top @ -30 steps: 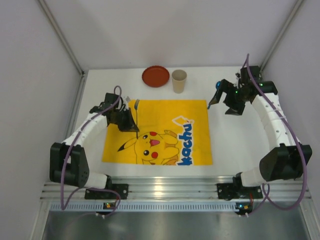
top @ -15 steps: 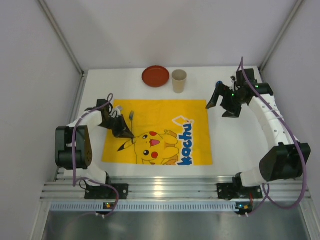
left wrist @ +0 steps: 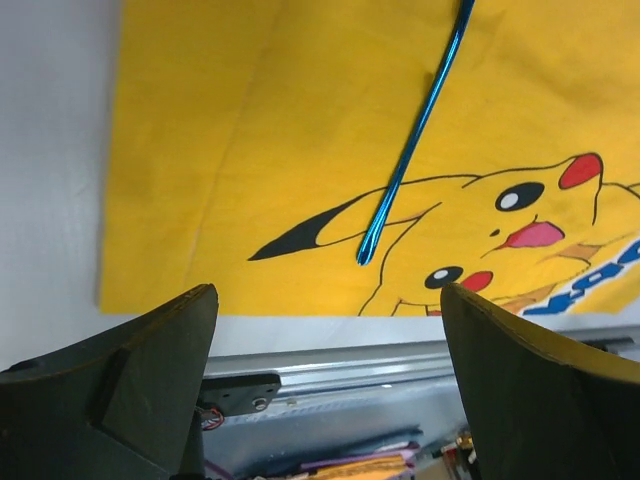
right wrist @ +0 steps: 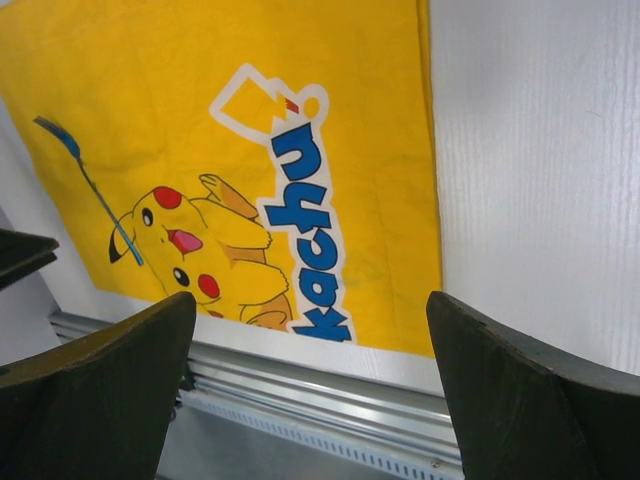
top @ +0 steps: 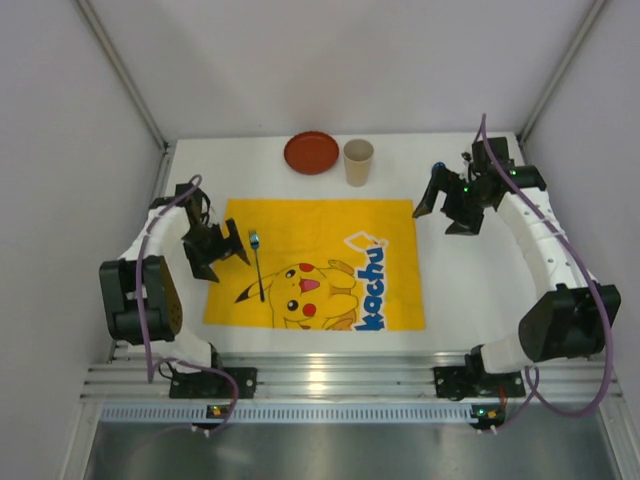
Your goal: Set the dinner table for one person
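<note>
Nearest, the aluminium rail runs along the near edge of the dinner table, the white top on which all else rests. Just beyond it lies the yellow mat, flat, printed with a Pikachu face. The blue letters "kachu" read sideways along its right part, and the start of the word cannot be made out.

A blue fork lies on the left part of the mat, head toward the far side. The left wrist view cuts off its head.

The left gripper hovers at the mat's left edge just beside the fork, jaws spread wide and holding nothing. The right gripper hangs off the mat's far right corner, also wide apart and empty-handed. A small blue spot beside it is too small to tell.

At the far edge a reddish-brown plate lies flat. Just right of it stands an upright paper cup, whose inside is too small to judge.
</note>
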Robot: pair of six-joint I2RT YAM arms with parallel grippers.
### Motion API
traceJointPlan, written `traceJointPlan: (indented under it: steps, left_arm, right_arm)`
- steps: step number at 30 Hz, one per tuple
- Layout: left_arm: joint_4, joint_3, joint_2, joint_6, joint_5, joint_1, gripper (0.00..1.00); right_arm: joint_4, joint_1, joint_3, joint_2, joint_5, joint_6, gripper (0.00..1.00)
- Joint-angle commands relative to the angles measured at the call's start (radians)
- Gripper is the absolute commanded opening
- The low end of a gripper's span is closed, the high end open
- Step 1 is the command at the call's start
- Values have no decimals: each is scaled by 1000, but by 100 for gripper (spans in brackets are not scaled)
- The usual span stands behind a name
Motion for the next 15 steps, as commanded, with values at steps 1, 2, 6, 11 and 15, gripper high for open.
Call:
traceJointPlan:
  steps: [1,2,6,11,15]
  left_arm:
    - [-95,87,-71,-31,-145,3,98]
    - [-95,96,-75,-32,-135,3,98]
    - [-69,109,-104,-40,-84,1,98]
    - [-15,53,-168,-67,-1,1,98]
    - [20,21,-208,-90,51,-25,97]
  right_arm:
    - [47,9,43,20,48,-16,100]
    - [48,7,54,28,55,-16,100]
    - [56,-9,139,124,103,-20,100]
    - [79,-28,320,283,207,-31,100]
    - [79,-37,531,503,298,-16,91]
